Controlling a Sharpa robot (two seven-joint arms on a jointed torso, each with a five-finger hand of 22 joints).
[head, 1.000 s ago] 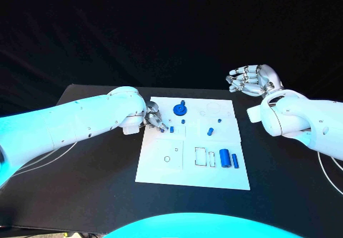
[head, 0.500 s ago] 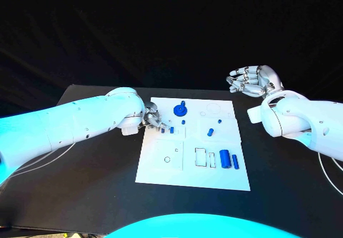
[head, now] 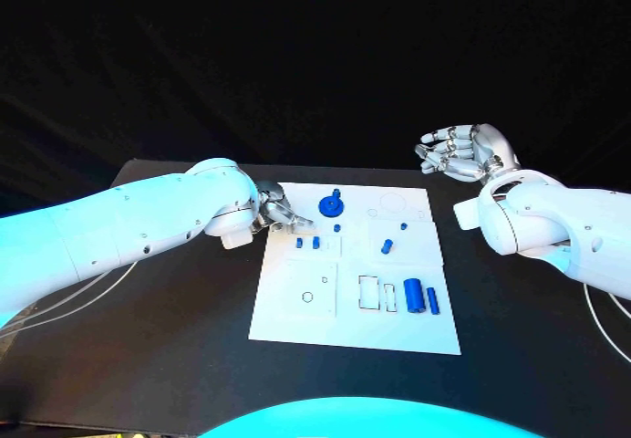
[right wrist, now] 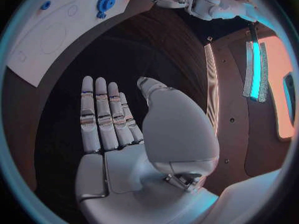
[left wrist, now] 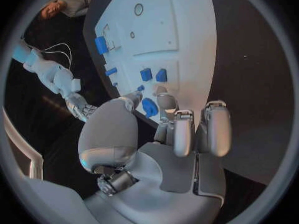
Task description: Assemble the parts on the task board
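Head view: left silver hand (head: 276, 209) sits at the white task board's (head: 315, 310) far-left corner, fingers curled, grip unclear; right silver hand (head: 460, 151) hangs empty, spread, off-board; small blue parts (head: 414, 293) lie across it

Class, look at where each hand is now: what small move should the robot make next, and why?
Probably the left hand should move its fingers away from the two small blue parts beside it on the task board. It hovers empty at that edge, while the right hand is raised off the board.
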